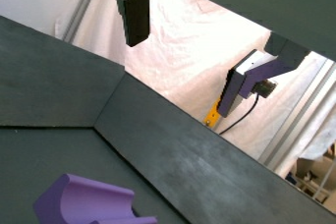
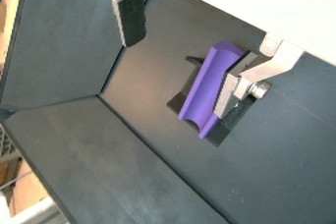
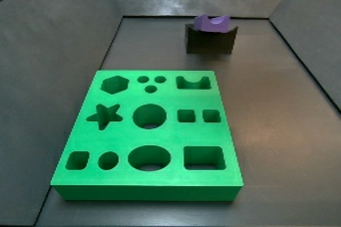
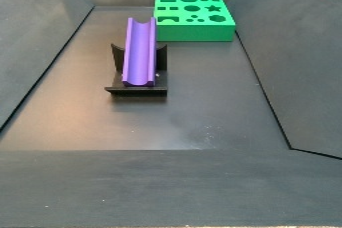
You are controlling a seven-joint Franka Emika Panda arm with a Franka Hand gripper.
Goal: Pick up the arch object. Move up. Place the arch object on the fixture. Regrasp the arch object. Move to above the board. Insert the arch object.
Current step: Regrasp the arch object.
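The long purple plastic arch object (image 4: 136,48) with a curved groove lies on the small dark fixture (image 4: 136,83), groove up. In a side view, only its rounded end (image 3: 213,20) shows. The big bright green board (image 3: 151,131) with shaped holes sits apart on the dark tabletop (image 4: 201,112). The pincer (image 2: 197,56) hangs above, wide and holding nothing; both side views miss it.
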